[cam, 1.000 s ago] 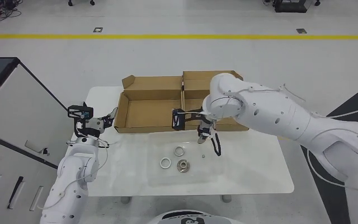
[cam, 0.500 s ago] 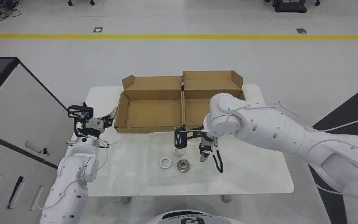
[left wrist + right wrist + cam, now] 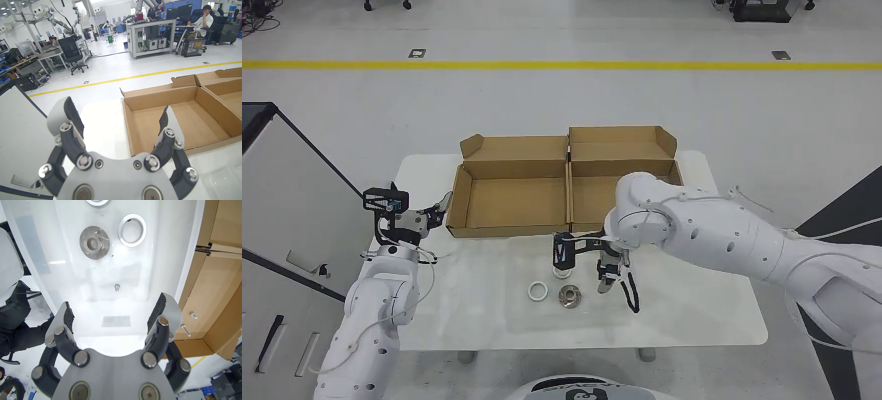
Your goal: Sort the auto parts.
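Note:
A metal flange and a plain metal ring lie side by side in a clear tray on the white table, with another ring to the flange's left. A small bolt lies in the tray just beyond my right gripper, which hovers open and empty over the table in front of the right cardboard box. Two bolts rest inside that box. My left gripper is open and empty at the table's left end, facing the left cardboard box.
The two open boxes stand side by side along the table's far edge. The table's front edge is in front of the parts.
My right arm has come away from the right box toward the table's front, and its gripper now sits lower over the table near the flange. The left arm has not moved.

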Controlling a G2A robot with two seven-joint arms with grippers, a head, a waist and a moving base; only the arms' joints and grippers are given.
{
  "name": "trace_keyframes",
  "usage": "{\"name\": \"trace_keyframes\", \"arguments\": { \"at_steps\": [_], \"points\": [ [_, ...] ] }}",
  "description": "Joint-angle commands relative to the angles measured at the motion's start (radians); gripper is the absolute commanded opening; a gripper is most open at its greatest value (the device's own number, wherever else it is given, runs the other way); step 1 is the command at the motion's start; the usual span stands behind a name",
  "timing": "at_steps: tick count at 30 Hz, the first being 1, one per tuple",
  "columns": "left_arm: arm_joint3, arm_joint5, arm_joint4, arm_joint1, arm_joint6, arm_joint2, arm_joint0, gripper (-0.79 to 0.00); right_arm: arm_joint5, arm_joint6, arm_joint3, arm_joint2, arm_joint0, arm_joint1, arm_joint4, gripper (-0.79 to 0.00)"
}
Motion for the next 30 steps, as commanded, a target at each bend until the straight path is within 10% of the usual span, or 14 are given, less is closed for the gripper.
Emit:
{"name": "trace_keyframes", "arguments": {
  "at_steps": [1,12,24,30],
  "points": [
    [0.000,0.000,0.000,0.000,0.000,0.000,0.000,0.000,0.010,0.014,-0.003,0.000,-0.012,-0.003,-0.013,0.000],
    [0.000,0.000,0.000,0.000,0.000,0.000,0.000,0.000,0.045,0.049,0.045,0.000,-0.086,-0.022,-0.072,0.000],
    [0.000,0.000,0.000,0.000,0.000,0.000,0.000,0.000,0.033,0.038,0.102,0.000,-0.121,-0.053,-0.096,-0.397],
    [0.000,0.000,0.000,0.000,0.000,0.000,0.000,0.000,0.040,0.044,0.119,0.000,-0.123,-0.066,-0.109,-0.422]
  ]
}}
